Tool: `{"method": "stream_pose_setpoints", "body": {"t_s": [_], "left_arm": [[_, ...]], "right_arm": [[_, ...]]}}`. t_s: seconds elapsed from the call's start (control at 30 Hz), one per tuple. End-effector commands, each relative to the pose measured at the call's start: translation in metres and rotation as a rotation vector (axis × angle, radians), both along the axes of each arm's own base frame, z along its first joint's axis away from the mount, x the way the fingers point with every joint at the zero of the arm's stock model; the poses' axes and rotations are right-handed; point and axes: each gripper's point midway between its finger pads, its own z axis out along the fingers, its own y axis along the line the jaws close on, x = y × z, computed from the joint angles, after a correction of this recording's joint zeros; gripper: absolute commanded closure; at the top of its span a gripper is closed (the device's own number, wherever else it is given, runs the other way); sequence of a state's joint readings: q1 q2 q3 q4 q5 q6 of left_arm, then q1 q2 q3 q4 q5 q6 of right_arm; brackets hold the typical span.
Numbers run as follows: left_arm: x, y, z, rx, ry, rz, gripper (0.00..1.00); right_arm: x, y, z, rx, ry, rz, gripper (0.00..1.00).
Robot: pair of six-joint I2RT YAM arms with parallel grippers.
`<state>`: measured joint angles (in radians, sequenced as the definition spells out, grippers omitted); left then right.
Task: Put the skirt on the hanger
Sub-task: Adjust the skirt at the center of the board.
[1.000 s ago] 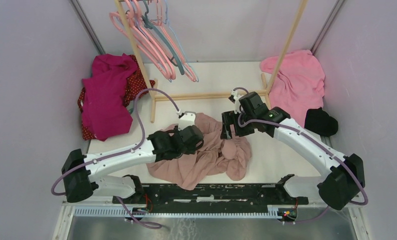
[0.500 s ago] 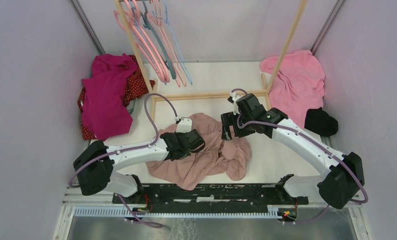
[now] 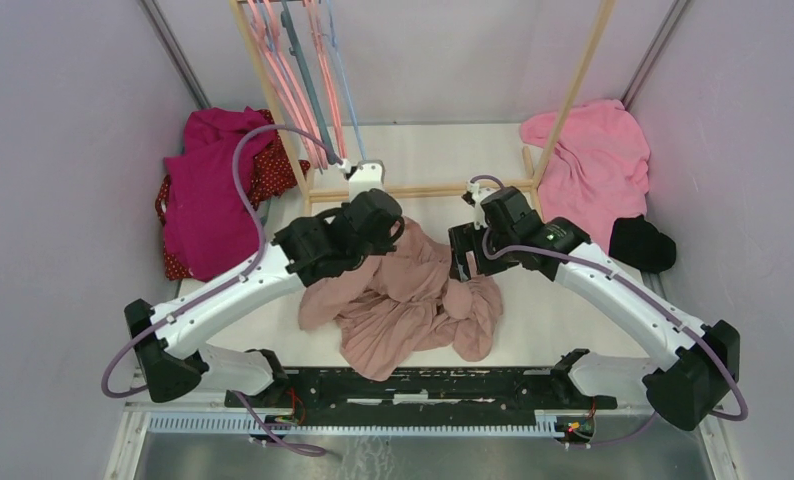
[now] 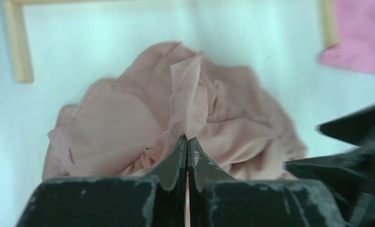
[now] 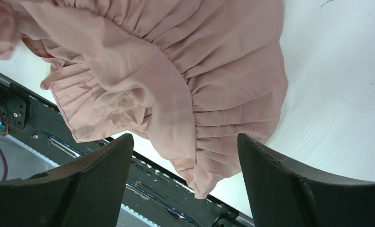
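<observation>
The dusty-pink skirt [image 3: 413, 305] lies crumpled on the white table between the arms. My left gripper [image 3: 354, 258] is shut on a fold of the skirt [image 4: 129, 118] and holds that fold raised above the heap; the jaws meet at the cloth [image 4: 187, 140]. My right gripper [image 3: 465, 262] is open and empty, hovering over the skirt's right side; its pleated hem [image 5: 176, 71] shows between the spread fingers [image 5: 184, 142]. Pink and grey-blue hangers [image 3: 313, 70] hang from the wooden rack at the back left, behind the left gripper.
The rack's wooden base bar [image 3: 423, 190] and slanted posts cross the back of the table. A magenta garment [image 3: 213, 190] lies back left, a pink garment [image 3: 593, 160] back right, a black item [image 3: 641, 243] beside it. The black front rail [image 3: 423, 385] runs along the near edge.
My left gripper has risen and moved back toward the rack, pulling the skirt's left side up with it. The hangers have swung. The right gripper has barely moved.
</observation>
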<state>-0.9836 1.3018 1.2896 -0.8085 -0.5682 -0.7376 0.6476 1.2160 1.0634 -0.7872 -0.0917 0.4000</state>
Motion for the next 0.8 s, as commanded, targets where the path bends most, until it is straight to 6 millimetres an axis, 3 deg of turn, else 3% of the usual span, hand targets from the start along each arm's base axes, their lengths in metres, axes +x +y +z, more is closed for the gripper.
{"method": "stream_pose_setpoints", "body": {"t_s": [0.0, 0.3, 0.43, 0.5, 0.57, 0.67, 0.77], "left_arm": [[0.0, -0.018, 0.055, -0.054, -0.054, -0.124, 0.97], [0.015, -0.067, 0.123, -0.141, -0.127, -0.257, 0.97], [0.037, -0.092, 0.174, -0.145, -0.205, -0.291, 0.97], [0.048, -0.103, 0.207, -0.173, -0.25, -0.317, 0.97], [0.059, -0.101, 0.249, -0.268, -0.315, -0.34, 0.97], [0.078, -0.091, 0.243, -0.331, -0.274, -0.345, 0.97], [0.072, -0.078, 0.224, -0.313, -0.26, -0.322, 0.97]], "right_arm": [[0.008, 0.005, 0.035, 0.047, -0.093, 0.014, 0.14], [0.005, -0.005, 0.044, 0.029, -0.122, -0.003, 0.15], [0.005, -0.017, 0.057, 0.016, -0.162, -0.042, 0.17], [0.007, -0.024, 0.064, -0.003, -0.189, -0.069, 0.18], [0.011, -0.033, 0.068, -0.031, -0.204, -0.103, 0.2], [0.016, -0.039, 0.075, -0.033, -0.214, -0.128, 0.21], [0.022, -0.043, 0.078, -0.028, -0.221, -0.146, 0.21]]}}
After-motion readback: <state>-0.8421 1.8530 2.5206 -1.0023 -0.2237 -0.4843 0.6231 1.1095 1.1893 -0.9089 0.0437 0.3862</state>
